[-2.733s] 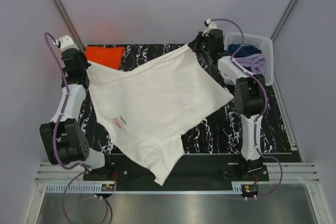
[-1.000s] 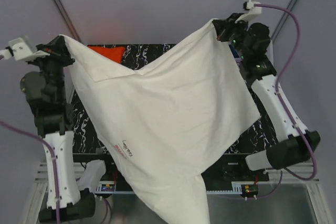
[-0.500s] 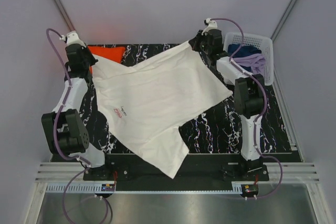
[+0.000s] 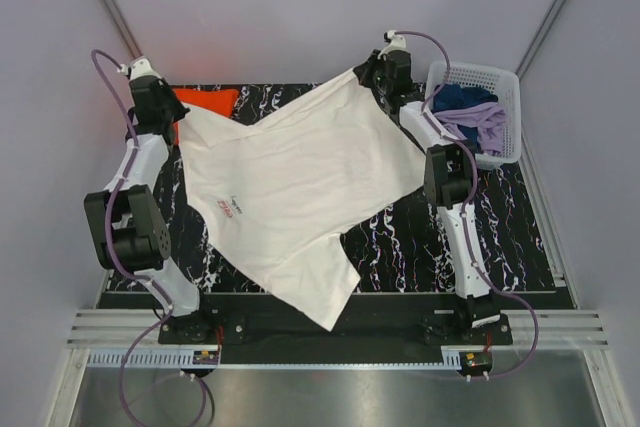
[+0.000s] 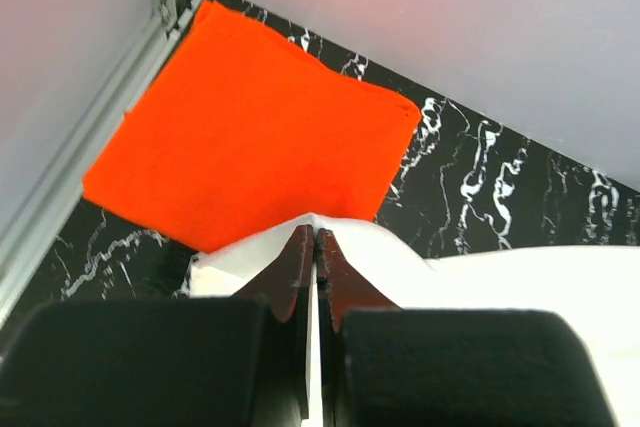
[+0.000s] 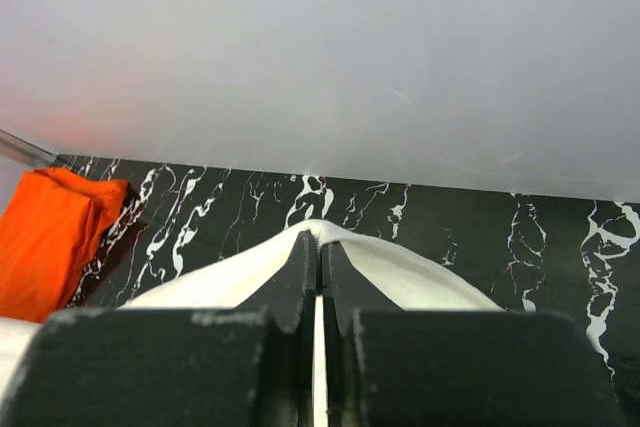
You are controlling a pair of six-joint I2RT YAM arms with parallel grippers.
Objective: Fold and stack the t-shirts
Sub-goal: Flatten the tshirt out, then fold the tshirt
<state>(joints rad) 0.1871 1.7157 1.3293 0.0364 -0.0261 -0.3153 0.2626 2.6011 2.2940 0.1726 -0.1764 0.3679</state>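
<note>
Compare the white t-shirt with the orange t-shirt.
The white t-shirt is spread wide; the orange t-shirt is folded small. The left gripper and right gripper pinch the white t-shirt's far edge; the orange t-shirt lies unheld. The white t-shirt bears a red print; the orange t-shirt is plain. Both are cloth.

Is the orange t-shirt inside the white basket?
No, the orange t-shirt lies flat on the table's far left corner, apart from the basket.
</note>
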